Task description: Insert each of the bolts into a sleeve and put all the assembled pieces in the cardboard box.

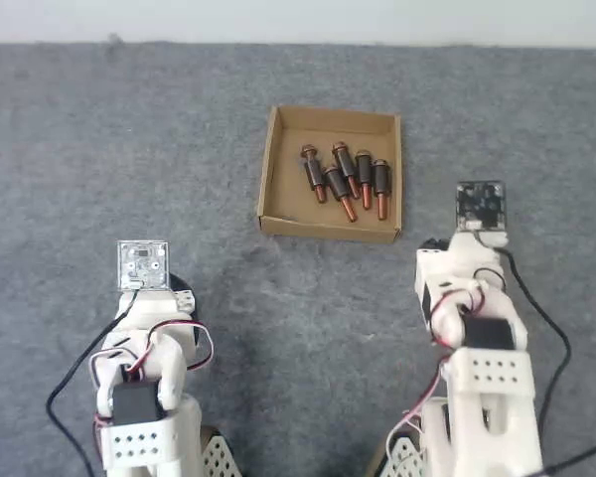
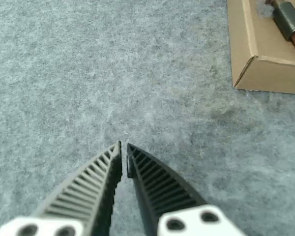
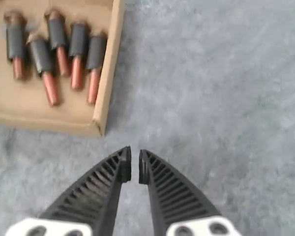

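The cardboard box [image 1: 328,229] sits at the table's middle, toward the far side. Several assembled pieces [image 1: 345,179], copper bolts in dark sleeves, lie side by side inside it. My left gripper [image 2: 124,147] hangs over bare grey carpet, shut with nothing in it, a corner of the box [image 2: 265,73] ahead and off to one side. My right gripper [image 3: 134,161] is shut on nothing too, just short of the box's near corner [image 3: 101,125], with the sleeved bolts [image 3: 54,49] in sight beyond it. Both arms are drawn back at the near edge.
Grey carpet [image 1: 129,139] covers the whole table, with a white wall along the far edge. The left arm [image 1: 144,328] and right arm [image 1: 477,298] stand at the near edge, trailing cables.
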`<control>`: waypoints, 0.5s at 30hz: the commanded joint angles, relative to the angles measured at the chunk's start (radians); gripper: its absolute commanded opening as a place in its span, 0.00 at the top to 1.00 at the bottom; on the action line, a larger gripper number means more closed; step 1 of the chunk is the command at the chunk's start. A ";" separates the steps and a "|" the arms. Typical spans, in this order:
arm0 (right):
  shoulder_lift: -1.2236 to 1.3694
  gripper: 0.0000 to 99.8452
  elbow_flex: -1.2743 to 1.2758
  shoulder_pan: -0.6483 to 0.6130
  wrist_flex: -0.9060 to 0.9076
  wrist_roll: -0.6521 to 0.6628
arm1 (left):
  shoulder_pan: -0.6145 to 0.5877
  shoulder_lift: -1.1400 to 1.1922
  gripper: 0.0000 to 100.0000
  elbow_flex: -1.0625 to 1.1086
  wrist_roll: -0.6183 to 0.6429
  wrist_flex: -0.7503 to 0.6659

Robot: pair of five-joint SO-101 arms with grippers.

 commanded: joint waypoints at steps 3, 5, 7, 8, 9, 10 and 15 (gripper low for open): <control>-0.168 0.99 0.081 0.013 -0.033 0.017 | 0.002 -0.017 0.99 -0.010 -0.003 -0.028; -0.231 0.99 0.129 0.010 -0.033 0.015 | 0.002 -0.017 0.99 -0.010 -0.003 -0.028; -0.300 0.99 0.181 0.008 -0.033 0.015 | 0.000 -0.017 0.99 -0.010 -0.003 -0.028; -0.338 0.99 0.209 0.007 -0.033 0.015 | 0.000 -0.017 0.99 -0.010 -0.003 -0.028; -0.380 0.99 0.238 0.005 -0.033 0.017 | 0.000 -0.017 0.99 -0.010 -0.003 -0.028; -0.424 0.99 0.267 0.005 -0.033 0.020 | 0.000 -0.017 0.99 -0.010 -0.003 -0.028; -0.665 0.99 0.387 0.010 -0.001 0.015 | 0.000 -0.017 0.99 -0.010 -0.003 -0.028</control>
